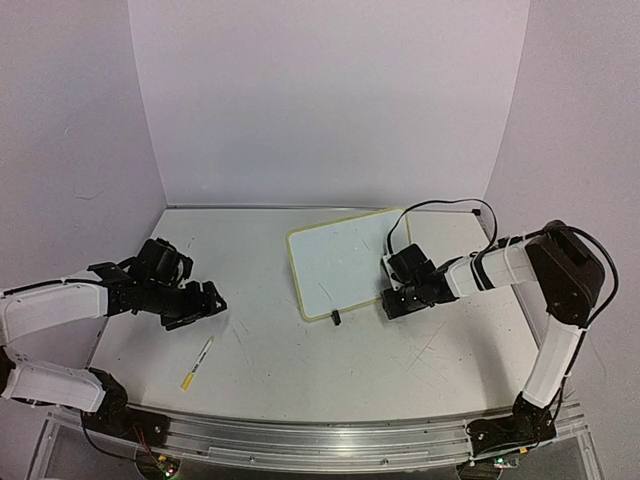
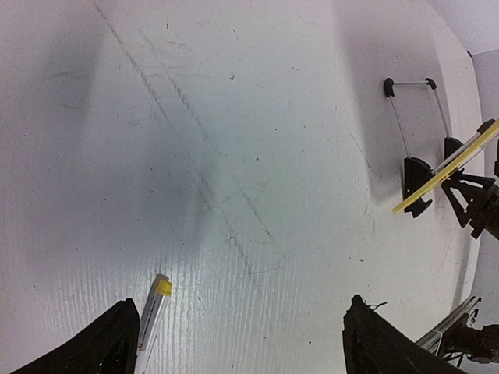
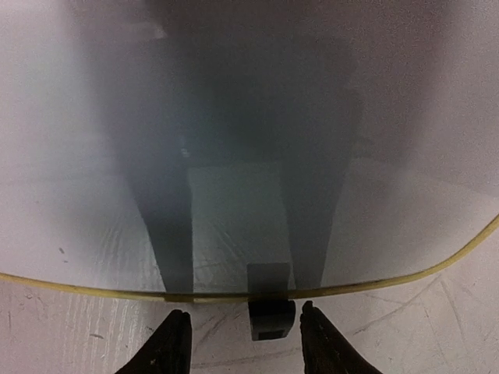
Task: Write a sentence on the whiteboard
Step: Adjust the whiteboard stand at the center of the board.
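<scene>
The whiteboard [image 1: 340,262] is white with a pale yellow rim and lies at mid-table; its surface [image 3: 234,156] fills the right wrist view. A black clip foot [image 3: 271,319] sticks out from its near rim. My right gripper [image 1: 390,300] is at the board's right edge, and its jaws [image 3: 245,312] stand apart on either side of that clip foot without touching it. A marker [image 1: 197,363] with a yellow end lies on the table in front of the left arm. My left gripper [image 1: 208,303] hovers just behind it, wide open and empty [image 2: 238,308]. The marker [image 2: 152,315] lies by its left finger.
The white table [image 1: 300,370] is scuffed with faint scratches. Another black clip foot [image 1: 335,318] sits at the board's front corner. A black cable [image 1: 440,205] loops behind the right arm. Grey walls close the back and sides, and a metal rail [image 1: 320,440] runs along the near edge.
</scene>
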Motion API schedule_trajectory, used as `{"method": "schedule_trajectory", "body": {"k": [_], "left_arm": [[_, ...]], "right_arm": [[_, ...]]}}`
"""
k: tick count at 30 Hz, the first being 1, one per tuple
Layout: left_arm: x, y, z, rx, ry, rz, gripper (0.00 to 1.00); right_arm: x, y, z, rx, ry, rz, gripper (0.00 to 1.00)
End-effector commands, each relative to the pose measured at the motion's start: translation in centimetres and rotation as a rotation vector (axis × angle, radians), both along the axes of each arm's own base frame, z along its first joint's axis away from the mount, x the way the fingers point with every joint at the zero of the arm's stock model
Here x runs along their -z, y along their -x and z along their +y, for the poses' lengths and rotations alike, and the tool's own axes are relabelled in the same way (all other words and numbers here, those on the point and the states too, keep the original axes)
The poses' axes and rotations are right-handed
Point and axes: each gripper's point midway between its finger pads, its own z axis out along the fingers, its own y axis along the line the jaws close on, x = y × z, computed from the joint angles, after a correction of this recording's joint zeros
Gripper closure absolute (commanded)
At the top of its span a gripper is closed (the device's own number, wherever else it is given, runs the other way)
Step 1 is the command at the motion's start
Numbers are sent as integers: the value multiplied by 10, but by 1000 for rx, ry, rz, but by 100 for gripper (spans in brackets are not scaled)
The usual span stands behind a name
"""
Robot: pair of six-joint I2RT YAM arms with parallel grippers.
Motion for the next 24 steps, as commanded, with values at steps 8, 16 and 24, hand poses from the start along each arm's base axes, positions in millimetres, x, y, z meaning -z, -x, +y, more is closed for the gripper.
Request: {"method": "schedule_trajectory", "body": {"k": [8,16,24], "left_arm": [[-15,-5,5,-63,26,-39,12],[0,5,8,-96,35,24,21],[39,27,28,-156,-95,175,24]], "right_arm": [[-11,-18,17,40,-89,-116,76],[-13,3,24,49,-93,-127,89],[-20,9,28,54,-108,-132,69]]}}
